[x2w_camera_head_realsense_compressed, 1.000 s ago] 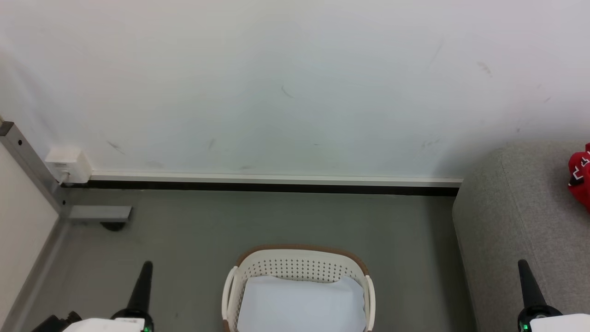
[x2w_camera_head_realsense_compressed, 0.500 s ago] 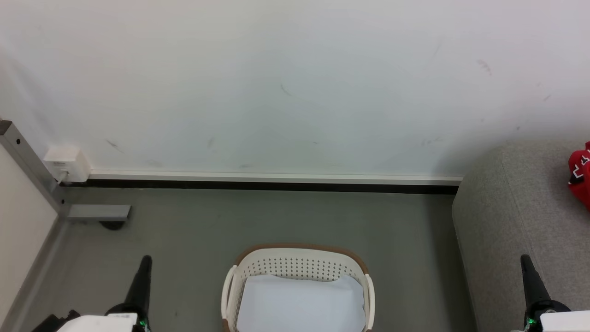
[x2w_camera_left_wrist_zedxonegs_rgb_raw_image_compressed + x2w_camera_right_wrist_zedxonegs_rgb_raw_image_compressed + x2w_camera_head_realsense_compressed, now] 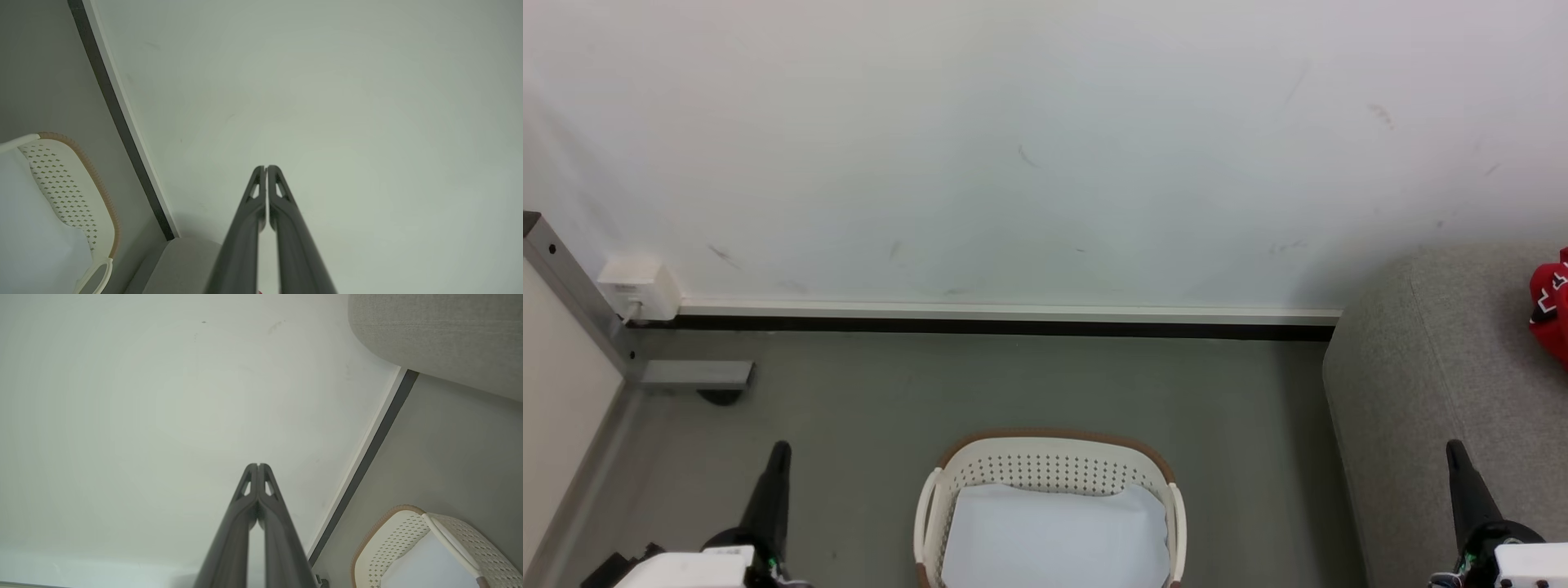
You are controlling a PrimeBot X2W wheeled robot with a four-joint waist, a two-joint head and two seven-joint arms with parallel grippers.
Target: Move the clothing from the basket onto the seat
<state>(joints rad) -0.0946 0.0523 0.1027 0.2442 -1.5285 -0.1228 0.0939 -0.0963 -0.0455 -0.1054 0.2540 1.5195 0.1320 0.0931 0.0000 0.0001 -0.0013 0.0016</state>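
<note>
The cream-white basket (image 3: 1049, 467) with its brown rim stands on the floor at the bottom centre of the head view; a plain white sheet (image 3: 1054, 535) lies in it and no red fabric shows inside. A bit of red clothing (image 3: 1553, 302) lies on the grey seat (image 3: 1429, 367) at the right edge. My left gripper (image 3: 780, 449) is shut and empty, left of the basket. My right gripper (image 3: 1454, 447) is shut and empty, over the seat's front. Both wrist views show fingertips pressed together: left gripper (image 3: 265, 167), right gripper (image 3: 258, 465). The basket (image 3: 65, 188) (image 3: 408, 539) and the seat (image 3: 437, 339) appear there too.
A white wall (image 3: 1029, 147) with a dark baseboard (image 3: 988, 329) runs behind the basket. A white socket box (image 3: 639, 287) and a grey metal frame (image 3: 572, 302) stand at the left. Grey floor (image 3: 1013, 392) lies between basket and wall.
The head camera has tilted slightly, so the scene sits a little higher. The right gripper has shifted a bit rightward and the left a little up. Both stay shut.
</note>
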